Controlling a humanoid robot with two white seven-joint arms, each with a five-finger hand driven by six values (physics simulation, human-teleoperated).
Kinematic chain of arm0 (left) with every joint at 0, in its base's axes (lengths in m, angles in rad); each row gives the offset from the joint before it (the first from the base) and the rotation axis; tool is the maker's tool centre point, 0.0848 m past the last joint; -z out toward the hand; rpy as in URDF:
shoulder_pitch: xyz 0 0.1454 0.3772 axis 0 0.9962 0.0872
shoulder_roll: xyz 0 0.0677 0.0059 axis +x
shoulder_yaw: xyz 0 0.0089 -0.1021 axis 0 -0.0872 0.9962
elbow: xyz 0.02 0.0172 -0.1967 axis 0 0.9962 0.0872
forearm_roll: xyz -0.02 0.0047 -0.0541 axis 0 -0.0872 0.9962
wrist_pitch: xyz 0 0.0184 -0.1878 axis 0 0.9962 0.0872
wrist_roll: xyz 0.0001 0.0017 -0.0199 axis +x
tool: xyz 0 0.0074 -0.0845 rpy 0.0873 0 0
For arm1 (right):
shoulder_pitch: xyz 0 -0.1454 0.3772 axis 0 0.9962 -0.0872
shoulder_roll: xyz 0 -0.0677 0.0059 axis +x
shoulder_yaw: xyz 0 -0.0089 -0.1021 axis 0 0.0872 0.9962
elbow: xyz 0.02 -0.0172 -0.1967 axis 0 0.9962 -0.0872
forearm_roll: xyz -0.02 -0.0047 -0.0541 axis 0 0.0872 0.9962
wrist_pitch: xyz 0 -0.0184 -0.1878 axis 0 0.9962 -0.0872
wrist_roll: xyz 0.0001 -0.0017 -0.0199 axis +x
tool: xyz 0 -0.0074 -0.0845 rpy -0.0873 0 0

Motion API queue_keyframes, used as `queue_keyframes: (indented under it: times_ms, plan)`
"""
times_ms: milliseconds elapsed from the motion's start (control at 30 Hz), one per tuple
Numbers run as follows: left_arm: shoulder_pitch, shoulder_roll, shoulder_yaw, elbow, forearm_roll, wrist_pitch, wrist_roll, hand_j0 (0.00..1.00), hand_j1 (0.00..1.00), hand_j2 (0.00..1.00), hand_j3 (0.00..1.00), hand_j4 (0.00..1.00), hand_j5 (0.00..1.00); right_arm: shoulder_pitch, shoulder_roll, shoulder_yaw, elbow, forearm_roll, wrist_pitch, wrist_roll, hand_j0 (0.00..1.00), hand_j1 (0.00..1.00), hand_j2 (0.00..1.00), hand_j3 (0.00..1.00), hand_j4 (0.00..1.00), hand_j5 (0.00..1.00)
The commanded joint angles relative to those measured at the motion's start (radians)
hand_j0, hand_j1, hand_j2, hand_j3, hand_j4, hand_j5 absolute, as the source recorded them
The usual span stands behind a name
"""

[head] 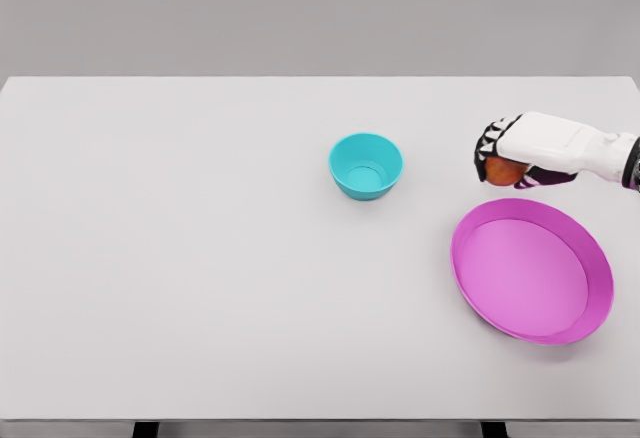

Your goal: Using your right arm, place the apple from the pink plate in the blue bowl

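My right hand (502,161) comes in from the right edge and hovers above the table, just beyond the far rim of the pink plate (590,288). Its fingers are curled around a red-orange apple (503,171), of which only the underside shows below the palm. The plate lies at the right front and has nothing in it. The blue bowl (366,165) stands upright near the table's middle, to the left of the hand and apart from it. It holds nothing. The left arm is out of view.
The white table (200,258) spans the whole view, its far edge near the top and its front edge along the bottom. Only the bowl and the plate stand on it.
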Motion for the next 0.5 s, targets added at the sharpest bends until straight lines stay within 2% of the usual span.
queue_keyframes:
  times_ms: [0,267,467]
  plan:
    - [0.000,0.000,0.000,0.000,0.000,0.000,0.000,1.00,1.00,1.00,1.00,1.00,1.00,-0.002,0.028,0.001,0.018,0.002,0.002,0.000,0.40,0.40,0.40,0.40,0.40,0.40]
    - [0.000,0.000,0.000,0.000,0.000,0.000,0.000,1.00,1.00,1.00,1.00,1.00,1.00,-0.041,0.132,0.001,0.067,0.065,0.002,0.000,0.40,0.40,0.40,0.40,0.40,0.40]
    - [0.000,0.000,0.000,0.000,0.000,0.000,0.000,1.00,1.00,1.00,1.00,1.00,1.00,-0.072,0.175,0.002,0.098,0.070,0.002,0.000,0.40,0.40,0.40,0.40,0.40,0.40]
